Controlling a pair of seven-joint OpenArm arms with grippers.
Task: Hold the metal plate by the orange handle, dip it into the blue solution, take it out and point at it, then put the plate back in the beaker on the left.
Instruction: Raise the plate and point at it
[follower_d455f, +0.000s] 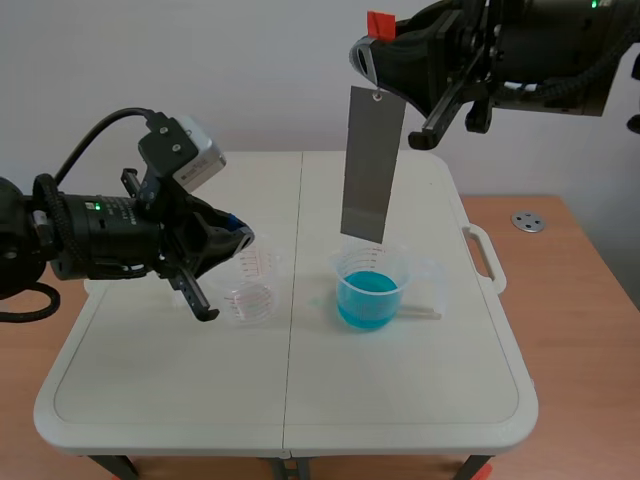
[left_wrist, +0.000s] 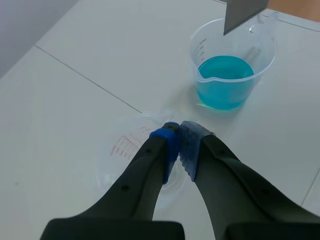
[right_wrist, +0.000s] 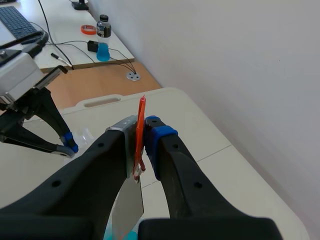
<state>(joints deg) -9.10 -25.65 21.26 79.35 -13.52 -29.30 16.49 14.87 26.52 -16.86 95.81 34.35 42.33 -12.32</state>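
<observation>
High on the right, my right gripper (follower_d455f: 385, 40) is shut on the orange handle (follower_d455f: 379, 22) of the grey metal plate (follower_d455f: 372, 165). The plate hangs straight down, its lower edge just above the rim of the beaker of blue solution (follower_d455f: 370, 292). In the right wrist view the handle (right_wrist: 141, 131) is pinched between the pads of that gripper (right_wrist: 142, 129), and the plate (right_wrist: 127, 210) drops away below. My left gripper (follower_d455f: 238, 240) is shut, its pads meeting over the empty clear beaker (follower_d455f: 250, 292). The left wrist view shows the gripper (left_wrist: 179, 135) above that beaker (left_wrist: 125, 150), with the blue beaker (left_wrist: 227, 82) ahead.
The white folding table (follower_d455f: 300, 400) has a carry handle (follower_d455f: 481, 256) at its right edge. A metal disc (follower_d455f: 528, 221) lies on the wooden desk beyond. Farther off, a bottle of blue liquid (right_wrist: 103, 44), an orange tape roll (right_wrist: 88, 29) and cables sit on a white table.
</observation>
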